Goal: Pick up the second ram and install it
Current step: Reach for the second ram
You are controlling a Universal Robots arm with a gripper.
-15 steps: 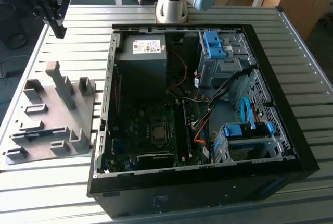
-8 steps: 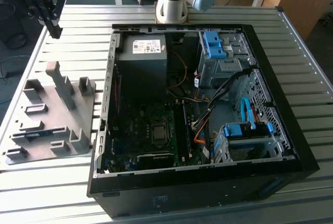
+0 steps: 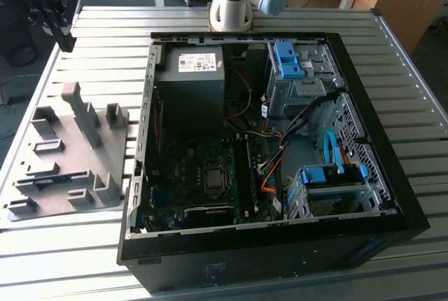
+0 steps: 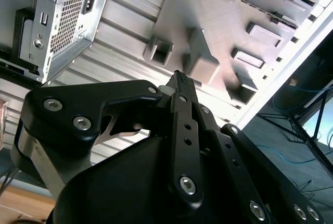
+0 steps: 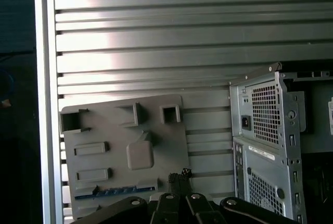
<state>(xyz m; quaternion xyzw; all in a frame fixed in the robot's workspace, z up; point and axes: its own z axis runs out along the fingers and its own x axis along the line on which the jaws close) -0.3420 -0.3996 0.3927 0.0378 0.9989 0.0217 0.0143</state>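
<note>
Fingers: I read them as closed on nothing.
Ram: the dark, narrow flat memory stick lies in the grey slotted fixture plate, well below the fingers and untouched.
Progress: pick-up and install both remain.

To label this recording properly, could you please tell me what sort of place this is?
Probably a robotics lab or assembly test cell: an open desktop computer case lies on a slatted metal table beside a grey fixture block, with the robot arm's base nearby.
</note>
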